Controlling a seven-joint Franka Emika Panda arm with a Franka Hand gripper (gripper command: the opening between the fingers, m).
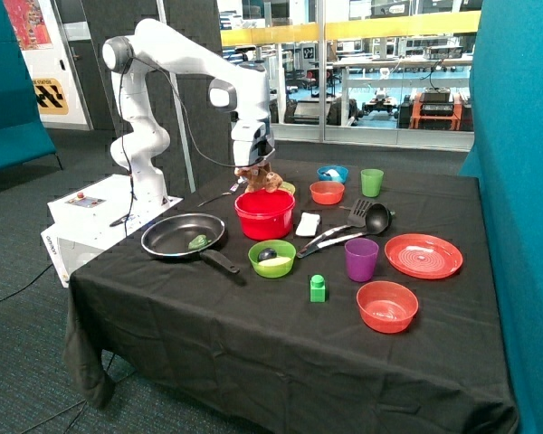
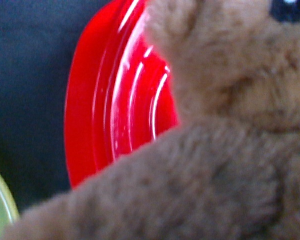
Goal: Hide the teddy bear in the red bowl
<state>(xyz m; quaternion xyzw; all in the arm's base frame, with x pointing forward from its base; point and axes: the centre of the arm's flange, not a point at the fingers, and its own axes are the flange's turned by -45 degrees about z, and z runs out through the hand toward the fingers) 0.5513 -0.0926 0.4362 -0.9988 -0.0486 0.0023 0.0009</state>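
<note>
The teddy bear (image 1: 261, 179), small, brown and plush, hangs just above the far rim of the red bowl (image 1: 264, 217), a deep bright red bowl near the middle of the black table. My gripper (image 1: 256, 167) is shut on the bear from above. In the wrist view the bear's fur (image 2: 230, 165) fills most of the picture. Beneath it shows the red bowl (image 2: 115, 100) with its ringed inside and nothing in the part that shows.
A frying pan (image 1: 183, 237) holding a green item lies beside the red bowl. In front stand a green bowl (image 1: 271, 259), a green block (image 1: 318, 288), a purple cup (image 1: 361, 259), a translucent red bowl (image 1: 386, 306) and a red plate (image 1: 423, 255). Behind are black utensils (image 1: 357, 217), an orange bowl (image 1: 327, 192), a blue bowl (image 1: 333, 173) and a green cup (image 1: 372, 182).
</note>
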